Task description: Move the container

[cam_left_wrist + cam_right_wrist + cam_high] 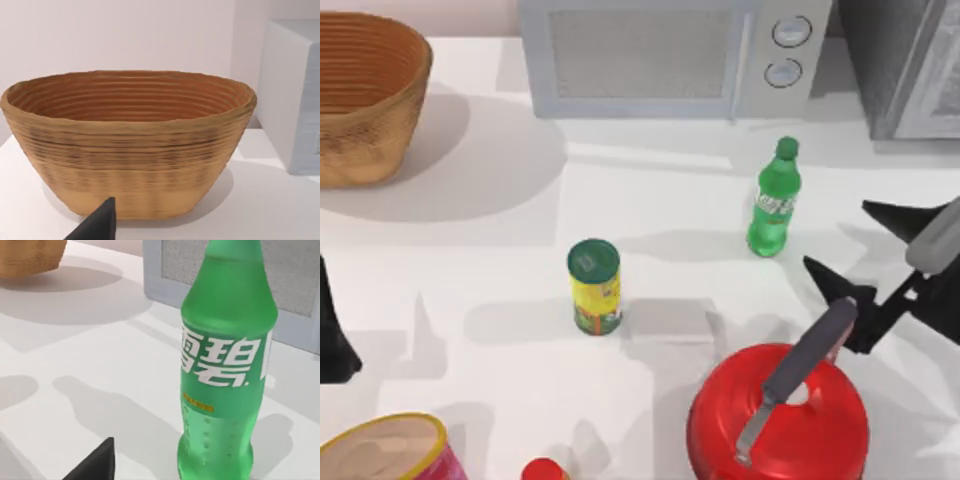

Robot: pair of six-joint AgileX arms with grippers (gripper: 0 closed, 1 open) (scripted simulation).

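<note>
The container is a small green soda bottle (775,200) with a green cap and a white-and-green label, standing upright right of the table's middle, in front of the microwave. In the right wrist view the bottle (225,365) looms close. My right gripper (835,233) is open, just right of the bottle and slightly nearer the front, its jaws spread toward the bottle without touching it. One dark fingertip (100,462) shows in the right wrist view. My left gripper (330,340) is parked at the table's left edge, open, with one fingertip (102,222) facing the basket.
A yellow can (594,287) with a green lid stands mid-table. A big red pot (778,425) with a grey handle (800,375) sits front right, just below my right gripper. A woven basket (365,95) stands back left, a microwave (670,55) at the back.
</note>
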